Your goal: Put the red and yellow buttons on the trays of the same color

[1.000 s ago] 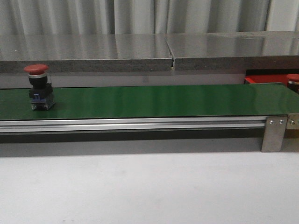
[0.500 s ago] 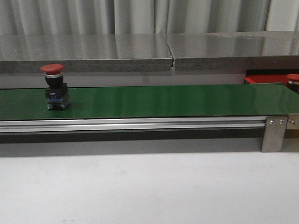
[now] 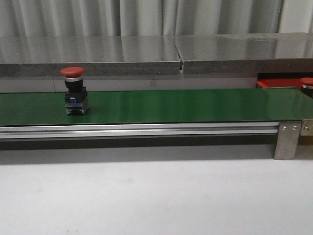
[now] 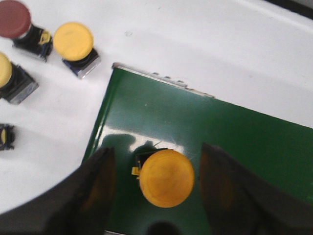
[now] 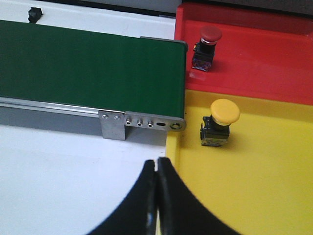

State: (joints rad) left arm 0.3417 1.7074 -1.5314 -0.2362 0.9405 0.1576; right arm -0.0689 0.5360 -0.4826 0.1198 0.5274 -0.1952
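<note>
A red push-button [image 3: 74, 90] with a domed matte cap over a dark cylindrical body and a squarish blue-and-metal base is standing upright on the smooth, glossy dark green belt [image 3: 186, 105], toward its left part in the front view. The belt is running along a ribbed aluminium rail [image 3: 146, 129] with a bolted metal bracket [image 3: 286, 141] near its right end, over a plain white bench [image 3: 156, 196]. A long stretch of bare belt is lying open to the right of the button.

In the left wrist view, a yellow push-button [image 4: 167, 177] with a round, slightly domed cap is sitting on the belt near its end edge, between the two dark fingers [image 4: 95, 188] of the left gripper [image 4: 159, 188]. The jaws are standing spread wide, apart from the cap on both sides. More buttons are resting on the bench beyond the belt end: a yellow one [image 4: 74, 45] and a dark red one [image 4: 17, 22] among them.

In the right wrist view, the right gripper [image 5: 156, 196] is hanging over the near edge of the yellow tray [image 5: 254, 196], its jaws pressed together and pinching nothing. A yellow button [image 5: 218, 122] is standing in that low-rimmed tray, and a red button [image 5: 206, 48] is standing in the adjoining red tray [image 5: 274, 58]; both trays are butting against the belt's end.
</note>
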